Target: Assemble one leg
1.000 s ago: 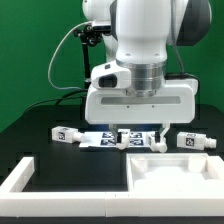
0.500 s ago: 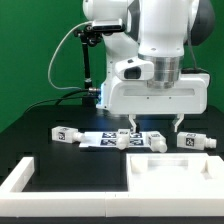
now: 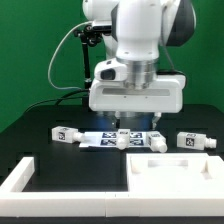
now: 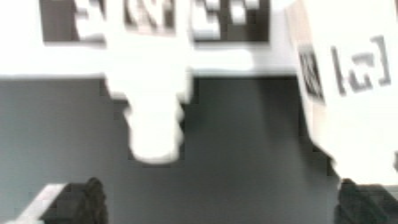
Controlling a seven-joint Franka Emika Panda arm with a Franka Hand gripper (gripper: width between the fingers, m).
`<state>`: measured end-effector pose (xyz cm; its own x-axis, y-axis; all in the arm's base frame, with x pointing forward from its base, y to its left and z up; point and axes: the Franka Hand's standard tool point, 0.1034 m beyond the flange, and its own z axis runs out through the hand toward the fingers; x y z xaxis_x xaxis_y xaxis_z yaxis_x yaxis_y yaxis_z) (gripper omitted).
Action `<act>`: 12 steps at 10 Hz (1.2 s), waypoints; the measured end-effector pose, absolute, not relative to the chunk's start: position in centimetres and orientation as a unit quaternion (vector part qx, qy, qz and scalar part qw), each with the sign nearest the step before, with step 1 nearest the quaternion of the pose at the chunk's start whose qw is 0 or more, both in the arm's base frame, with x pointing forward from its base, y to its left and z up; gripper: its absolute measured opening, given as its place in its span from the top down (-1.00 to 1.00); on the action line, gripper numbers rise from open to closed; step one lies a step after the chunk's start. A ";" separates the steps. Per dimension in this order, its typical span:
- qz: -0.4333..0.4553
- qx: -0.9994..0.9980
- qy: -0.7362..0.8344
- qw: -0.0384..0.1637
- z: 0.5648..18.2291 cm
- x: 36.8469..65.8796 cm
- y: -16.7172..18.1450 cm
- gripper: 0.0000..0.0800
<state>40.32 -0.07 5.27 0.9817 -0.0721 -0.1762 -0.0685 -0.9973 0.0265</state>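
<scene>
My gripper (image 3: 133, 129) hangs over the back of the table, above the marker board (image 3: 108, 137). It is open and empty. In the wrist view its two dark fingertips (image 4: 79, 202) stand wide apart, with bare dark table between them at the gripper's middle (image 4: 226, 206). A white leg (image 3: 122, 141) lies just below the gripper; in the wrist view it (image 4: 155, 108) is blurred and lies beyond the fingers. A second leg (image 3: 155, 141) lies beside it and shows blurred in the wrist view (image 4: 352, 82). The white tabletop (image 3: 165, 171) lies in front.
Another tagged white leg (image 3: 66, 134) lies at the exterior view's left and one more (image 3: 196, 142) at its right. A white L-shaped frame (image 3: 20, 178) borders the front left. The marker board also shows in the wrist view (image 4: 178, 18).
The gripper swung to the exterior view's right and has come back left, now over the middle legs. It stays open. The parts have not moved.
</scene>
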 end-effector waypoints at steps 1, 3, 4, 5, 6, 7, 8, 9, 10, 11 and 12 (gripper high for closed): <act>-0.077 0.996 -0.039 0.016 5.0 40.0 0.3 -0.62; -0.077 0.996 -0.035 0.014 4.8 39.9 0.5 -0.62; -0.077 0.996 -0.035 0.015 4.8 39.9 0.5 -0.62; -0.079 0.996 -0.029 0.013 4.6 39.7 0.2 -0.62; -0.085 0.996 -0.022 0.006 4.1 38.9 -1.1 -0.62; -0.089 0.996 -0.025 -0.004 3.6 38.0 -2.5 -0.62; -0.095 0.995 -0.032 -0.010 2.8 37.1 -3.6 -0.62; -0.093 0.995 -0.038 -0.006 1.9 36.9 -3.7 -0.62; -0.095 0.995 -0.041 -0.003 1.3 36.7 -3.2 -0.62; -0.096 0.994 -0.044 -0.001 0.9 36.7 -2.6 -0.62; -0.095 0.994 -0.049 0.000 0.8 36.7 -2.2 -0.62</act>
<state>36.74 -2.22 0.77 0.9771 -0.0971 -0.1894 -0.0972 -0.9952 0.0088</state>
